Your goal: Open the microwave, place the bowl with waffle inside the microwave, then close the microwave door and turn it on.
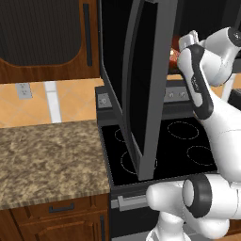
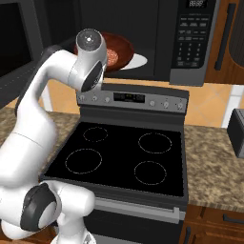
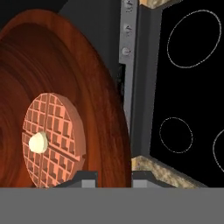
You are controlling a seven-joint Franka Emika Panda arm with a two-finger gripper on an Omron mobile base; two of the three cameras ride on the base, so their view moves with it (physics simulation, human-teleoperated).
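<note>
The microwave (image 2: 190, 43) hangs above the stove with its door (image 1: 146, 94) swung wide open toward me. Inside the cavity, the reddish-brown bowl (image 2: 125, 47) is over the white round plate (image 2: 140, 61). The gridded waffle (image 2: 110, 57) with its pale yellow dab lies in the bowl. In the hand view the bowl (image 3: 87, 78) and waffle (image 3: 52, 140) loom very close. The bowl's rim runs down between my gripper's (image 3: 114, 178) two fingertips, so the gripper is shut on the rim. In the right base view my own arm hides the hand.
The black stove top (image 2: 124, 157) with several burner rings lies right under the microwave, its knob panel (image 2: 133, 98) at the back. Granite counter (image 1: 47, 155) stretches left of the stove. The open door juts out over the stove's left half. A grey appliance (image 2: 237, 126) sits at far right.
</note>
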